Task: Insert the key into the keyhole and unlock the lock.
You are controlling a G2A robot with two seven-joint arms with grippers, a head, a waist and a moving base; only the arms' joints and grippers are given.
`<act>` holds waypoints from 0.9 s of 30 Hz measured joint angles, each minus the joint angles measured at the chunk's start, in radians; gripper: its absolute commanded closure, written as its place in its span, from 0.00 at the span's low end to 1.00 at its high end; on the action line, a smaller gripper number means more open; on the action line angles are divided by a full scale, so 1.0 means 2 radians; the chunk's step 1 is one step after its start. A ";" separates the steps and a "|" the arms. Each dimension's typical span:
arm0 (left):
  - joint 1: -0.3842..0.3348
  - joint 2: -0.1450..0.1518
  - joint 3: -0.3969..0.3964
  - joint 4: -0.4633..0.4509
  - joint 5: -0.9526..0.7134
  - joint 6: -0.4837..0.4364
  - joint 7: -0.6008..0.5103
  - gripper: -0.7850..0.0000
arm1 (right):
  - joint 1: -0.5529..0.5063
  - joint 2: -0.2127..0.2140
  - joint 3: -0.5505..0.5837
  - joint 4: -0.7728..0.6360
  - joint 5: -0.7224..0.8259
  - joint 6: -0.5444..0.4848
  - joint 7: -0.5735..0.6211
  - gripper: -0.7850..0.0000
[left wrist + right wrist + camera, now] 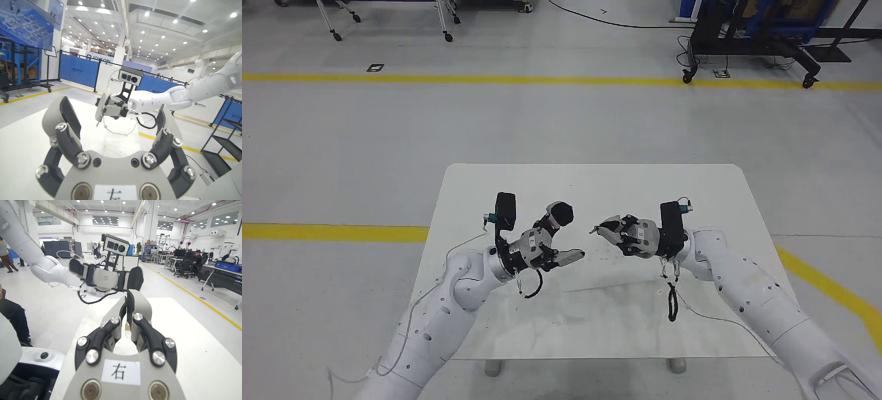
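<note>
My right gripper (600, 229) (127, 296) hovers over the middle of the white table (702, 190), shut on a thin metal key (98, 123) that juts from its fingertips. A small brass lock (127, 326) shows through the gap near the finger bases; I cannot tell if it rests on the table or is held. My left gripper (567, 236) (113, 104) faces the right one a short way off, open and empty. From the right wrist camera, the left gripper (105, 273) shows its ribbed black pads (135, 277) spread wide, just beyond my right fingertips.
A black cable loop (672, 300) hangs from the right wrist over the table's near side. A thin white cord (121, 132) droops under the right gripper. Wheeled racks (752, 40) stand on the floor far behind the table.
</note>
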 measured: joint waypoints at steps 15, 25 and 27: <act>0.000 0.001 0.007 0.025 -0.028 0.000 0.010 0.00 | 0.000 0.000 0.000 0.000 0.000 0.000 0.000 1.00; 0.013 0.004 -0.008 0.002 -0.014 0.017 0.003 0.00 | -0.022 0.002 0.022 0.004 0.074 0.000 -0.013 1.00; 0.015 0.004 -0.005 0.005 -0.035 0.001 0.003 0.00 | -0.031 0.005 0.022 -0.003 0.118 0.000 -0.012 1.00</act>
